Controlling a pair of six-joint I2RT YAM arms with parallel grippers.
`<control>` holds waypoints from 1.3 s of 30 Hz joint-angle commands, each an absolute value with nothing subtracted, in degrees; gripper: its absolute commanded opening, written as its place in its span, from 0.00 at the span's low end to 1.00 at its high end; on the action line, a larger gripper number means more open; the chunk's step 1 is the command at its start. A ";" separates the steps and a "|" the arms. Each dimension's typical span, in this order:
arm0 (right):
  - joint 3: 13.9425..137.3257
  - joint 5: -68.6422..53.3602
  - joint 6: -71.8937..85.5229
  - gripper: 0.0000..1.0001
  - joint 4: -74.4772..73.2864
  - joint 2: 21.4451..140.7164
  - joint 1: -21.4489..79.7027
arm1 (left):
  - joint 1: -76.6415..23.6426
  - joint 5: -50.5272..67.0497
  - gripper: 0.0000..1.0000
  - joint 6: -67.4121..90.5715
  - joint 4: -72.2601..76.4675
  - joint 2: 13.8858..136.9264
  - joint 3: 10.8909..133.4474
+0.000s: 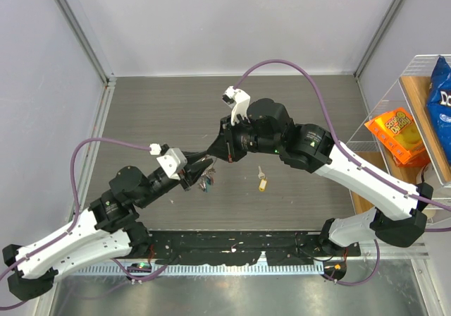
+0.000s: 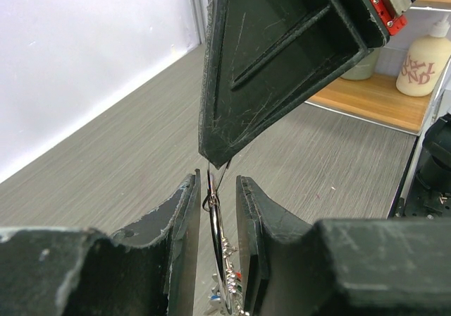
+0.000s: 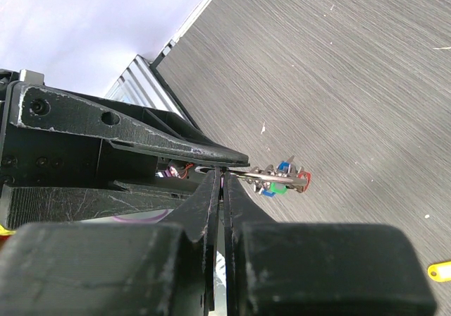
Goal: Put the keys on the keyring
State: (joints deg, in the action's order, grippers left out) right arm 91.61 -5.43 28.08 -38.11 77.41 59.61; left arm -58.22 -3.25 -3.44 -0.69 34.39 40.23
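the thin round silver wire keyring (image 2: 214, 214) stands edge-on between the black fingers (image 2: 184, 217) of the left gripper (image 1: 199, 169), lifted off the grey wood-grain table (image 1: 162, 111). in the left wrist view a sliver of gap shows on each side of the keyring at the fingertips, so i cannot tell whether those jaws clamp it further in. the right gripper (image 3: 223, 183) meets the keyring from above, its jaws clenched to a hairline slit on the wire at the keyring's top edge. a bunch of small silver keys (image 3: 280, 178) with blue, green and red plastic heads hangs from the keyring, just past the right fingertips. one small silver key with a yellow plastic head (image 1: 263, 183) lies flat on the table, apart from the keyring, to its right in the top view.
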 commanded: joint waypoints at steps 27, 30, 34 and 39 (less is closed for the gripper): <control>91.49 -5.62 29.00 0.06 -32.34 75.23 59.85 | -58.10 -3.87 0.25 -0.53 3.95 32.78 41.22; 91.49 -5.45 29.09 0.06 -32.17 75.15 59.85 | -58.18 -3.78 0.28 -0.70 3.60 32.78 41.31; 91.67 -5.63 29.09 0.06 -32.17 75.41 59.94 | -58.18 -3.69 0.30 -0.70 3.43 32.61 41.22; 91.85 -5.62 29.00 0.06 -31.99 75.41 59.94 | -58.18 -4.04 0.30 -0.88 3.25 32.34 41.31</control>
State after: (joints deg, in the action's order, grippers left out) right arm 90.96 -5.61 28.45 -36.25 77.36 59.61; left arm -58.15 -4.32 -1.43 0.58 32.80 39.51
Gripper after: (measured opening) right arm 0.076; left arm 0.301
